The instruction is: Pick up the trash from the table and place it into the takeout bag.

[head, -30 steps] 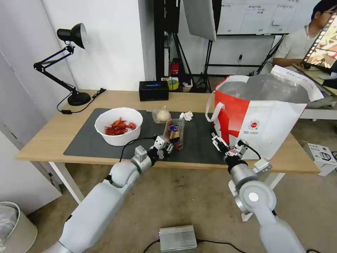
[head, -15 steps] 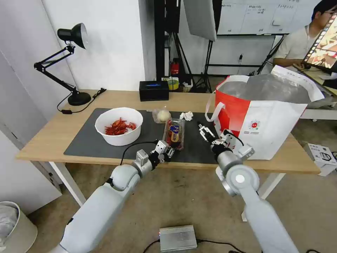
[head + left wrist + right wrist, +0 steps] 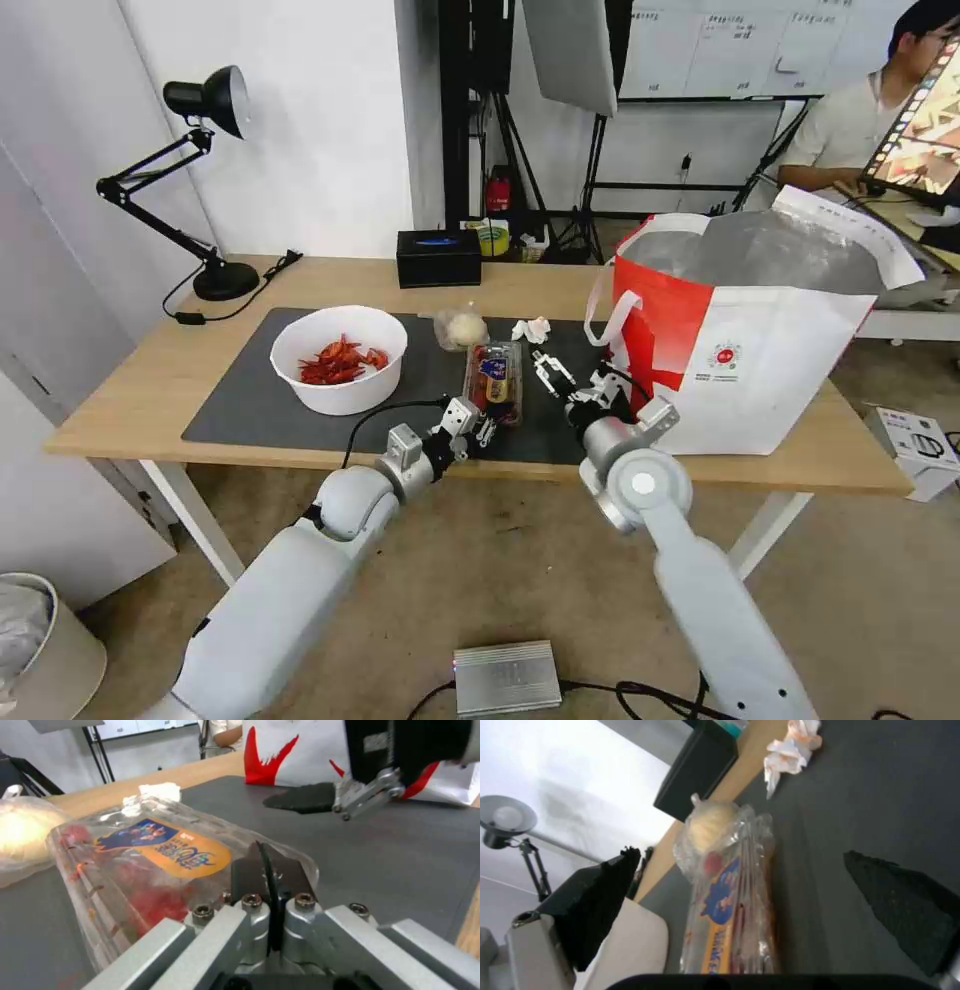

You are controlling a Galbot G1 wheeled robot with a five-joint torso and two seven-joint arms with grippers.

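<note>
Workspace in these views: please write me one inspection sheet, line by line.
Surface: table bearing a dark mat.
Job's things: clamshell tray, tissue, bagged bun and bowl of shells on the mat; takeout bag upright, mouth open.
Clutter: tissue box, desk lamp.
Grippers: left gripper shut at the tray's near end; right gripper open beside the tray.
Cables: lamp cord; floor cable.
Surroundings: light stands, floor power box.
</note>
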